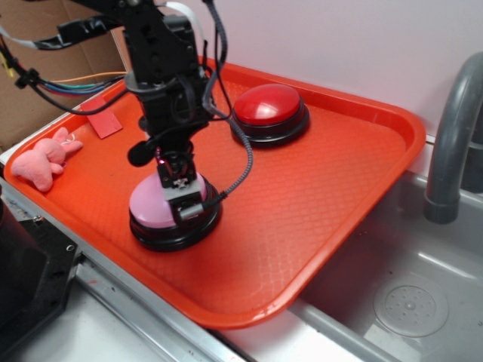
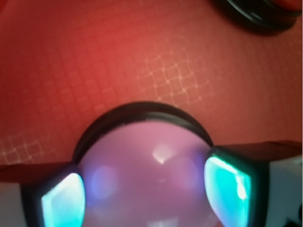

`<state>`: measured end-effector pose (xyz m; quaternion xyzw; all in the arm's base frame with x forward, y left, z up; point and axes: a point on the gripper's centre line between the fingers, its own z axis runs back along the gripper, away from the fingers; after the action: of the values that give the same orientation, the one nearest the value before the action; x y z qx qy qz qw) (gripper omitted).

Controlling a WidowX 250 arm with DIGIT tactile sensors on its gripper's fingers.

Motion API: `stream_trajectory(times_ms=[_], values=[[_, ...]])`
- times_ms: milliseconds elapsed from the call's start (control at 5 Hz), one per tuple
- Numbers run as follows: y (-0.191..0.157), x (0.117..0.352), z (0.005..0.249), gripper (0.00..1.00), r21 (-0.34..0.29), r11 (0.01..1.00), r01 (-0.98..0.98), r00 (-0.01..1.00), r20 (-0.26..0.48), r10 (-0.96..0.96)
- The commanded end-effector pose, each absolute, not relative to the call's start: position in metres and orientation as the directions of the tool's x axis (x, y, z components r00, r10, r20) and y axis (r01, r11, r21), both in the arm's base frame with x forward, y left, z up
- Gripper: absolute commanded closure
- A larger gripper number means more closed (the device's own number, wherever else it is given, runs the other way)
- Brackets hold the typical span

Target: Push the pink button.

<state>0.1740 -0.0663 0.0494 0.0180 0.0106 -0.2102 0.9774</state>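
Exterior view: the gripper is pressing down on the pink button, sitting at the near left of the orange tray. Wrist view: fingers are standing apart, flanking the dome, gripping nothing.

- The pink button is a large round push button with a smooth, pale pink dome seated on a black circular base.
- It stands upright on the near-left part of the orange tray, well apart from the tray's far edge.
- In the wrist view the dome fills the lower middle of the picture, glossy, with soft light spots on it, and the black rim curves around its top.
- Part of the dome's top is hidden in the exterior view.
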Motion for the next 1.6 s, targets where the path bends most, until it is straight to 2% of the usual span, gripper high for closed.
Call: stream_trajectory(times_ms=[0, 400, 1000, 1400], values=[[-0.07, 0.178, 0.086, 0.0, 0.075, 0.899, 0.43, 0.902, 0.003, -0.432], [-0.067, 0.179, 0.099, 0.0, 0.092, 0.889, 0.448, 0.893, -0.002, -0.45], [-0.071, 0.175, 0.118, 0.0, 0.048, 0.898, 0.437, 0.898, 0.022, -0.439], [-0.068, 0.174, 0.12, 0.0, 0.039, 0.907, 0.419, 0.907, 0.03, -0.42]])
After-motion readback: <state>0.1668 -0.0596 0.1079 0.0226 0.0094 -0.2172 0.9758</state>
